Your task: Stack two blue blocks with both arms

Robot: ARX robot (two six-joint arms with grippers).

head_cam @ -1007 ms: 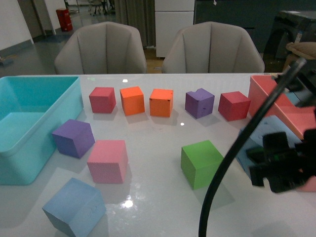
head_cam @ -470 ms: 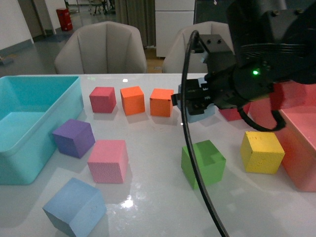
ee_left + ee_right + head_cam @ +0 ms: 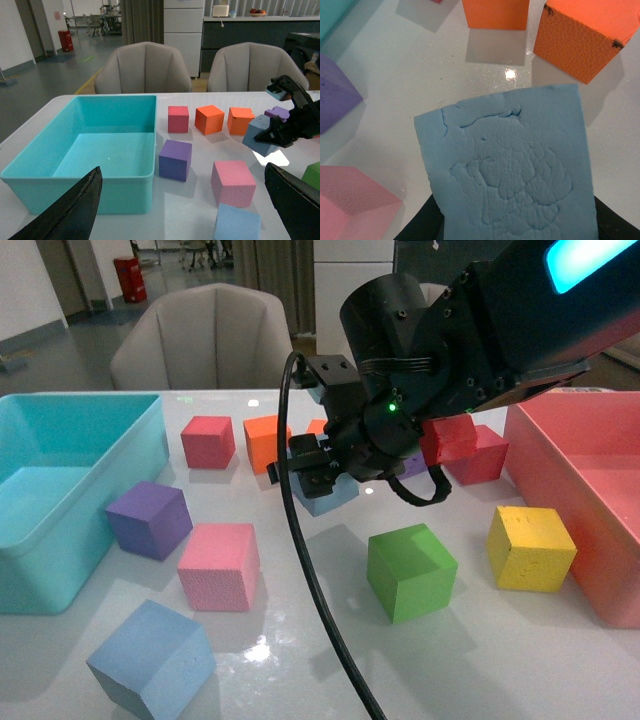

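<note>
My right gripper [image 3: 316, 476] is shut on one pale blue block [image 3: 327, 496] and holds it just above the table, in front of the orange cubes. The right wrist view is filled by that block's pitted face [image 3: 510, 165], with dark fingers at its two sides. The other blue block [image 3: 150, 660] lies tilted on the table at the near left, in front of the pink cube. In the left wrist view my left gripper [image 3: 180, 210] is open, its black fingers [image 3: 67, 210] spread wide. That second blue block [image 3: 237, 225] lies between and ahead of them, and the held block [image 3: 257, 135] hangs farther off.
A large turquoise bin [image 3: 60, 540] stands at the left. Purple [image 3: 148, 518], pink [image 3: 218, 565], green [image 3: 410, 570] and yellow [image 3: 530, 545] cubes lie on the table. Red and orange cubes line the back, and a red bin [image 3: 600, 510] stands at the right.
The right arm has swung from the table's right edge across to left of centre, carrying the blue block, and has come lower. The yellow cube now shows.
</note>
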